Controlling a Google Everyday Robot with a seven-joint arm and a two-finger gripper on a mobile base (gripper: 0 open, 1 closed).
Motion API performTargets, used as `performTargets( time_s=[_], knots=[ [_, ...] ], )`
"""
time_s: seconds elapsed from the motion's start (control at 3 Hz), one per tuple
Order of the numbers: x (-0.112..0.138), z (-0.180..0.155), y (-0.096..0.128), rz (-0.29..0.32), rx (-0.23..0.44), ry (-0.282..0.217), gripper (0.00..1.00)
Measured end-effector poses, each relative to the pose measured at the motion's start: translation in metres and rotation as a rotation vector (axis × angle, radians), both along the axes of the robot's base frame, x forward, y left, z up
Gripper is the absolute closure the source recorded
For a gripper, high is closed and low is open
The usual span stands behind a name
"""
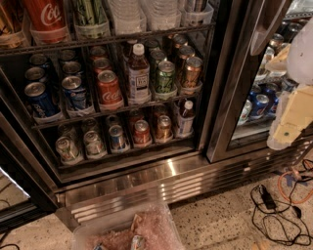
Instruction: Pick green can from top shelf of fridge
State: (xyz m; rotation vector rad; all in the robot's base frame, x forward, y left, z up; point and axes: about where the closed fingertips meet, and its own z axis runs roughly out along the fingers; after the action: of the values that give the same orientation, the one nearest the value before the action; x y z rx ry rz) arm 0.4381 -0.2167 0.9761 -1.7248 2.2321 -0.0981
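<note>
Above the speckled floor, where a clear plastic bin [122, 229] lies low to its left, the cream tool [289, 122] hangs at the right edge, wide open and empty, and the green can [90, 12] stands far up-left of it on the top shelf [112, 38] of the fridge [146, 183].

- White "Coca-Cola" script, cut off at the frame edge, stands on the big red can [46, 17] at 11 o'clock, on the top shelf [122, 36].
- The same white script runs down a smaller red can [108, 89] at 9 o'clock, one rack lower.
- The print on the white label of the bottle [139, 78] near centre is too small to read.
- The pale gripper [286, 124] at 3 o'clock carries no legible mark.
</note>
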Motion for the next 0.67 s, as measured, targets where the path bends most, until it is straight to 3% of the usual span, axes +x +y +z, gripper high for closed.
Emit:
performTargets(
  time_s=[0.67],
  knots=[
    [0.0024, 0.0014, 0.0008, -0.008, 0.022, -0.013, 0.0]
  ],
)
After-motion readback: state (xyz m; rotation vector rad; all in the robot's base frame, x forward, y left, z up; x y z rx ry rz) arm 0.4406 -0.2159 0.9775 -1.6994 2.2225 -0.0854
